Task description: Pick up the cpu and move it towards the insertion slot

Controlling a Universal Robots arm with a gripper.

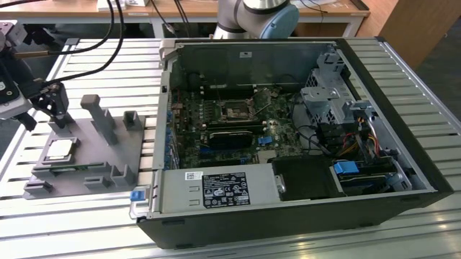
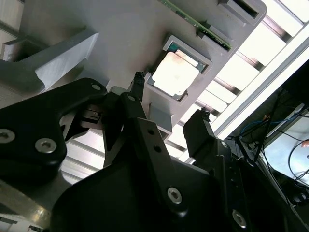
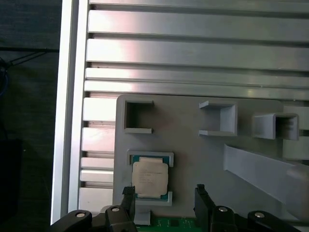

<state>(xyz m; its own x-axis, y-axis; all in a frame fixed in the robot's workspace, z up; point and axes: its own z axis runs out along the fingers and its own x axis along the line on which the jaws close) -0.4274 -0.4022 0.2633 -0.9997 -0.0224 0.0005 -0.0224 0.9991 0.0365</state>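
Fingers point(image 1: 55, 106) of the black gripper point(image 1: 41, 114) stand spread and empty in the exterior view, above the far part of a matte grey moulded fixture point(image 1: 83, 147) at the exterior view's left. The cpu point(image 1: 59, 150), a flat square with a pale silvery top, lies in a shallow recess of that fixture, just nearer than the gripper and untouched. Well apart to the exterior view's right, inside the open black computer case point(image 1: 288, 226), the insertion slot point(image 1: 236, 111) shows as a shiny metal frame round a dark centre on the green motherboard point(image 1: 191, 154). In the second wrist view the two angular black fingers point(image 2: 140, 111), studded with screws, stand wide apart, and the bright cpu point(image 2: 175, 73) sits beyond the gap between them in its square grey pocket. In the first wrist view the fingertips point(image 3: 128, 192) stand to either side of the cpu point(image 3: 150, 178), set wider than the chip, with ribbed aluminium table slats point(image 3: 193, 48) beyond.
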